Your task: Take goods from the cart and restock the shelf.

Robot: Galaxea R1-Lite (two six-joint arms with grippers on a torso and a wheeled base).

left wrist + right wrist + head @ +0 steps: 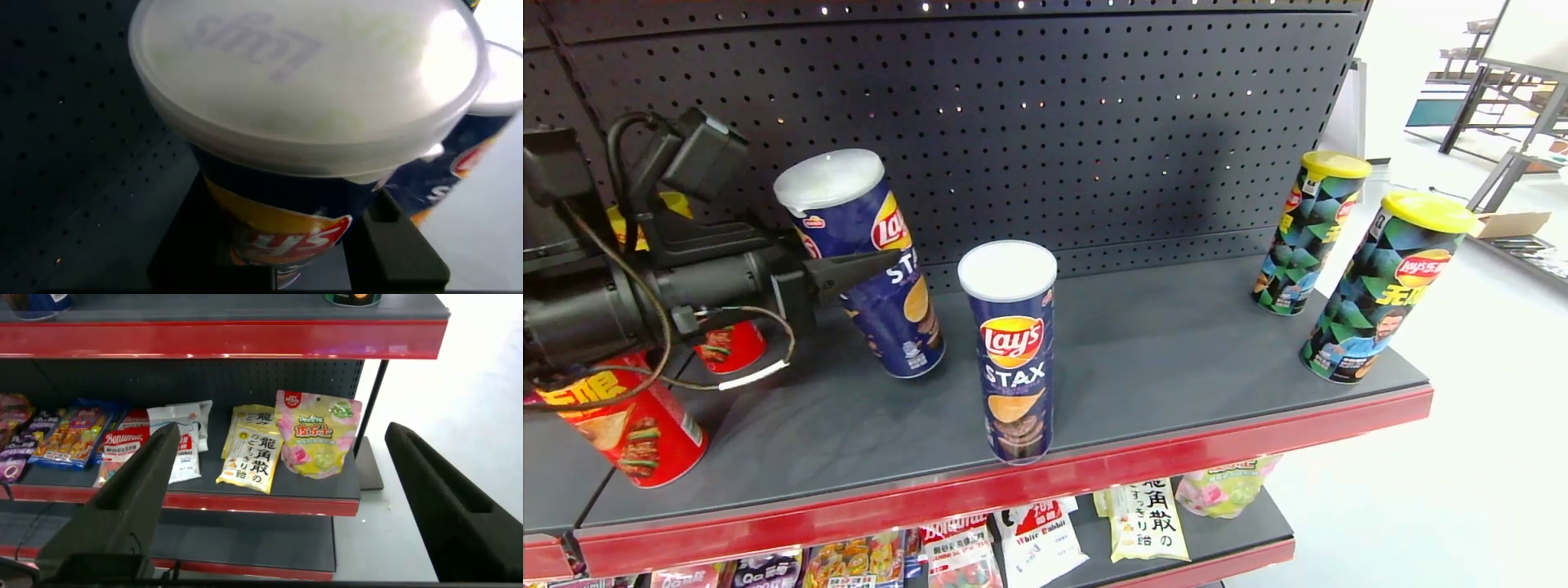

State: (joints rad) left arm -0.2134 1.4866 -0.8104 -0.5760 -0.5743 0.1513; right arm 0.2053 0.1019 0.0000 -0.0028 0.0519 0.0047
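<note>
My left gripper (849, 273) is shut on a blue chips can (874, 261) with a white lid, holding it mid-body. The can leans left, its base low over the grey shelf board (1160, 359) near the pegboard back. In the left wrist view the lid (302, 73) is close up, with dark fingers (400, 245) on either side of the can body. A second blue can (1013, 351) stands upright near the shelf's red front edge, to the right of the held one. My right gripper (282, 433) is open and holds nothing, facing the lower shelf.
Two green cans with yellow lids (1311, 233) (1388, 286) stand at the shelf's right end. Red cans (629, 425) (731, 343) stand at the left, under my left arm. Snack bags (253, 445) lie on the lower shelf. Bare board lies between the blue and green cans.
</note>
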